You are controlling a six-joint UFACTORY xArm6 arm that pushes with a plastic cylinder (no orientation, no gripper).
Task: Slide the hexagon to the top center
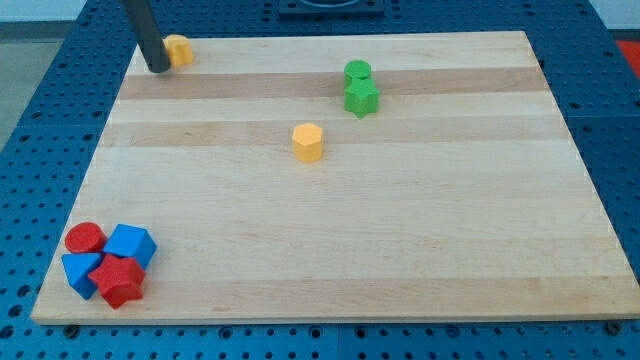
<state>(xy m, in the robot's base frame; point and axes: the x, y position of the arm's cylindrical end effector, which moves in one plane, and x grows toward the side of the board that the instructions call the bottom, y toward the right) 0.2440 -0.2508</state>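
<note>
A yellow hexagon block (308, 142) sits near the middle of the wooden board (400, 250), a little toward the view's top. My tip (158, 68) is at the board's top left corner, touching or just left of a second yellow block (179, 49) of unclear shape. The tip is far to the upper left of the hexagon.
A green round block (357, 72) and a green star-like block (361, 97) sit together right of top center. At the bottom left corner a cluster holds a red round block (85, 238), two blue blocks (131, 244) (80, 272) and a red star-like block (120, 281).
</note>
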